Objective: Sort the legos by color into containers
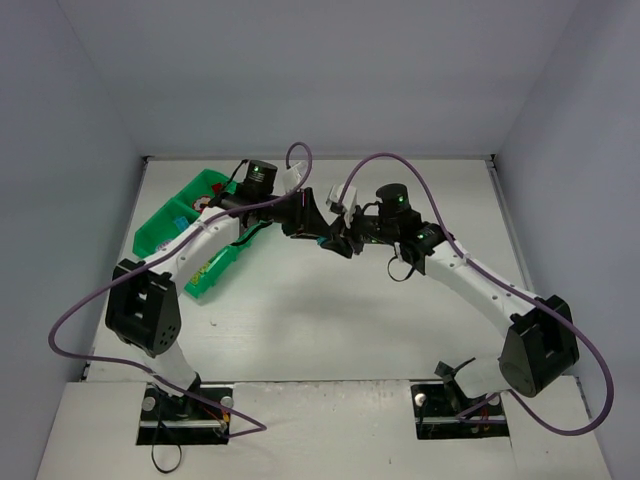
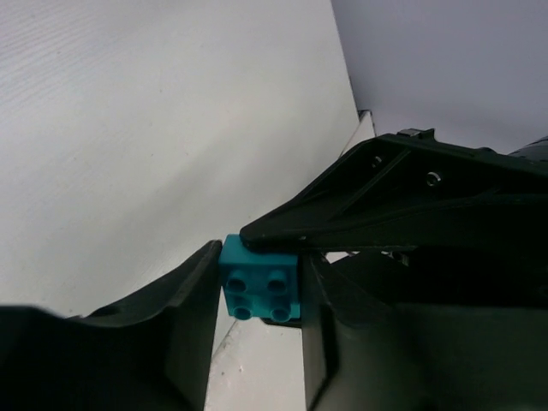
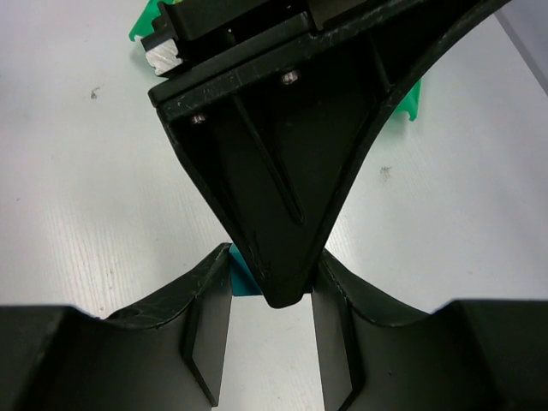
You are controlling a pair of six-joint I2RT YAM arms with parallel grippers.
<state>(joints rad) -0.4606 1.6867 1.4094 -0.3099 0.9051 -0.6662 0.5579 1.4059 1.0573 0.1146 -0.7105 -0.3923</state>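
A cyan-blue lego (image 2: 259,289) hangs in mid-air above the middle of the table, where the two grippers meet. My left gripper (image 2: 261,264) is shut on its two sides. My right gripper (image 3: 272,287) is shut on the same brick from a crossing direction; one of its fingers (image 2: 385,197) lies over the brick's top. In the right wrist view only a sliver of the lego (image 3: 242,276) shows beside a finger of the left gripper (image 3: 282,171). The green tray of containers (image 1: 160,235) lies at the far left, partly under the left arm, with some legos (image 1: 204,204) inside.
Purple cables loop over both arms (image 1: 300,150). Grey walls close the table on three sides. The tray's green corners show behind the left gripper in the right wrist view (image 3: 142,24).
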